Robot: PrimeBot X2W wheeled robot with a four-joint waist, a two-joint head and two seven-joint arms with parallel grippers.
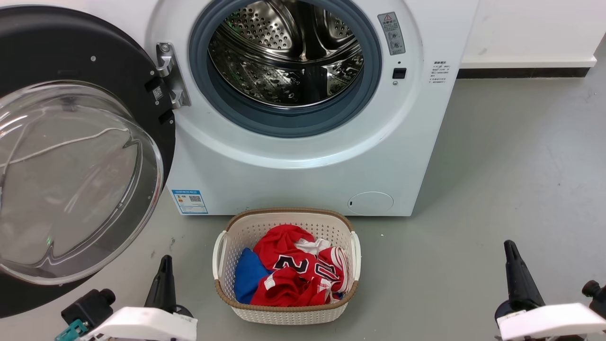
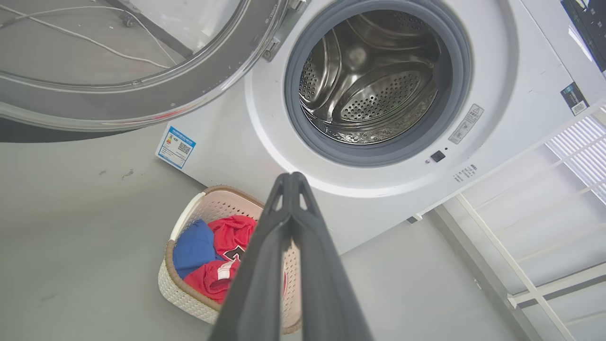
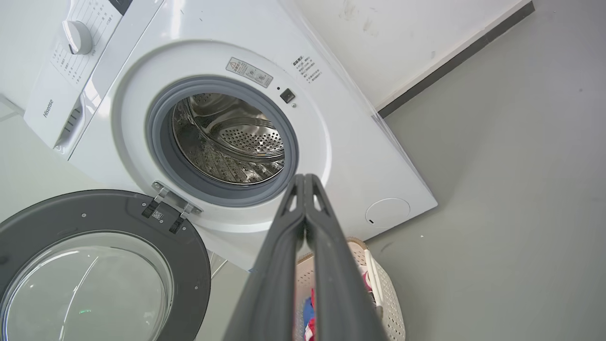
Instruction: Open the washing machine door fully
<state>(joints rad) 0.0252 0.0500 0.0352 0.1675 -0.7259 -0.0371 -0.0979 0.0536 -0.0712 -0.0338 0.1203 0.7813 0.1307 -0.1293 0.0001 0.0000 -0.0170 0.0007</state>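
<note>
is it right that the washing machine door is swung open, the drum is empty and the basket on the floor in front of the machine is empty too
Not quite. The basket is not empty: the head view shows red and blue clothes in it. The washing machine door is swung open and the drum is empty.

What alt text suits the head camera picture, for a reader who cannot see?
White washing machine, its black-rimmed glass door swung wide open leftward, steel drum bared. A basket of red and blue clothes sits before it, between the shut left gripper and right gripper.
</note>
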